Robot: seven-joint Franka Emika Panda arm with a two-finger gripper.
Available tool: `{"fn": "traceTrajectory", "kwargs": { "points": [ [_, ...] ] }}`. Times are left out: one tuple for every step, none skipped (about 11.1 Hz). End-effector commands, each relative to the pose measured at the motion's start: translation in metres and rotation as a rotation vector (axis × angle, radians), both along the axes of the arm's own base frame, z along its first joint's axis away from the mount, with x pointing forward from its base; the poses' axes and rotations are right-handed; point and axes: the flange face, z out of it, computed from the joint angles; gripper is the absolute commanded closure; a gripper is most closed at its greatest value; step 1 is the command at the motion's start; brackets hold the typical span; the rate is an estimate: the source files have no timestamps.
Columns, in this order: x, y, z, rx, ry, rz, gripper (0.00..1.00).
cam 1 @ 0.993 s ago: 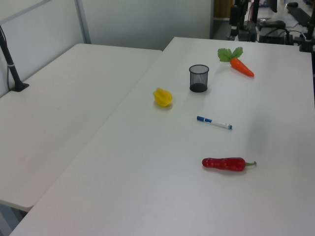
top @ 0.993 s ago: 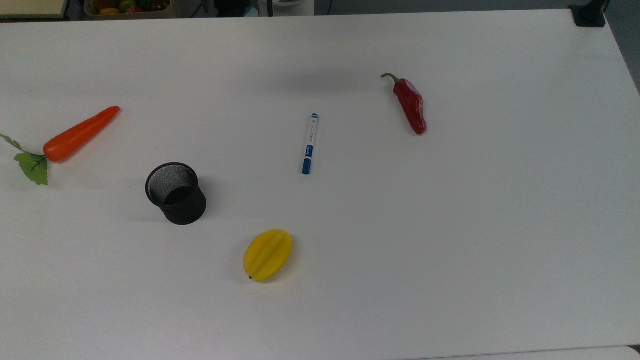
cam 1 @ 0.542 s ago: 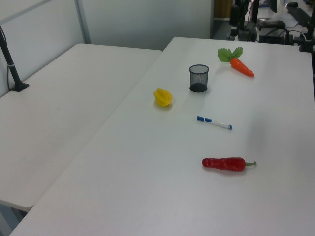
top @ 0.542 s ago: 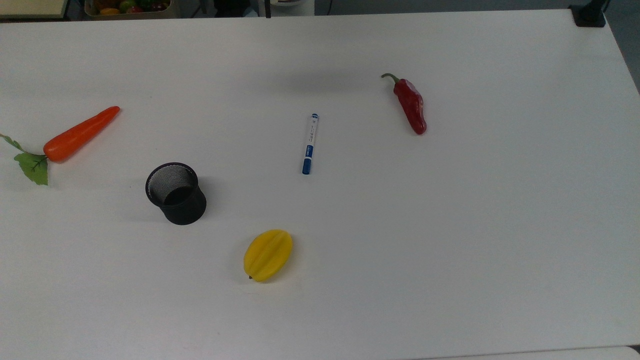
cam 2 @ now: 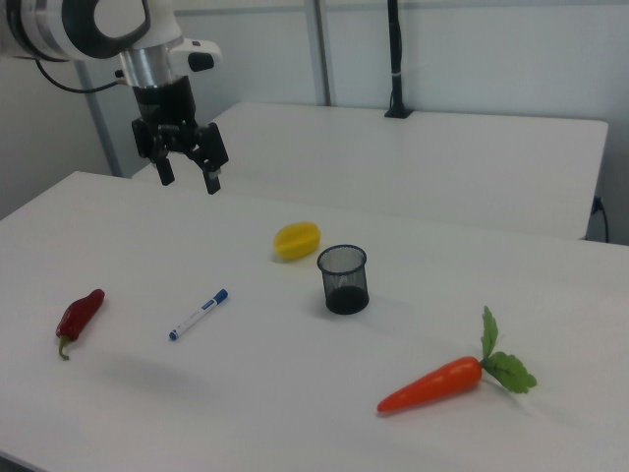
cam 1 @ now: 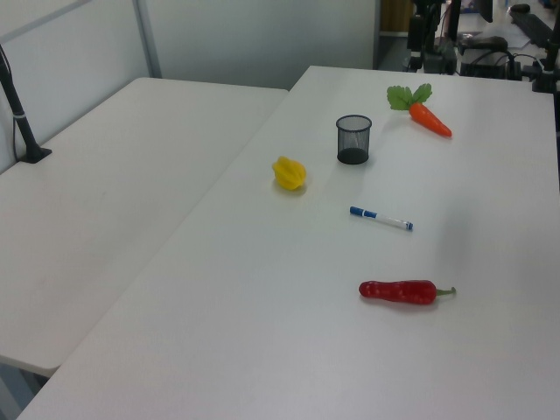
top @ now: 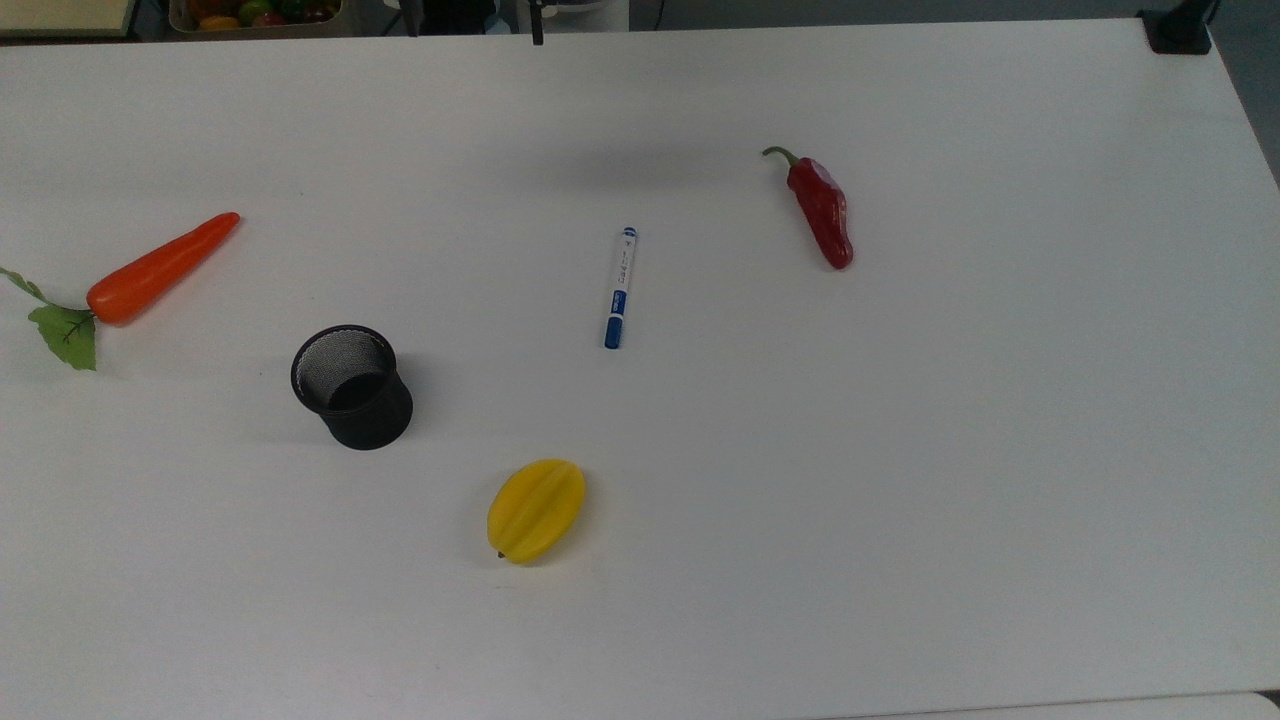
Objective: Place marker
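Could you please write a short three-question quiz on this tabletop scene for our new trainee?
1. True or false: the claw is open and holds nothing.
2. In the top view, the marker lies between the black mesh cup and which item? A) carrot B) red chili C) yellow starfruit
3. Which end of the marker points toward the starfruit in the top view?

Key: 1. True; it hangs above the table, fingers apart. 2. B. 3. The blue-capped end.
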Motion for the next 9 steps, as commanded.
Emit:
{"fn": "traceTrajectory", "kwargs": {
  "points": [
    [0.001, -0.001, -0.021, 0.016, 0.011, 0.008, 0.00],
    [0.005, -0.002, -0.029, 0.016, 0.007, 0.002, 0.00],
    [0.010, 0.000, -0.040, 0.014, 0.005, 0.004, 0.00],
    [0.019, 0.002, -0.060, 0.011, 0.000, 0.006, 0.00],
    [0.029, 0.005, -0.078, 0.010, -0.003, 0.000, 0.00],
    [0.038, 0.011, -0.095, 0.006, -0.002, -0.028, 0.00],
    [0.047, 0.026, -0.114, 0.003, -0.003, -0.064, 0.00],
    [0.054, 0.050, -0.135, -0.002, -0.001, -0.091, 0.00],
    [0.058, 0.061, -0.151, -0.016, -0.001, -0.116, 0.00]
  ]
}}
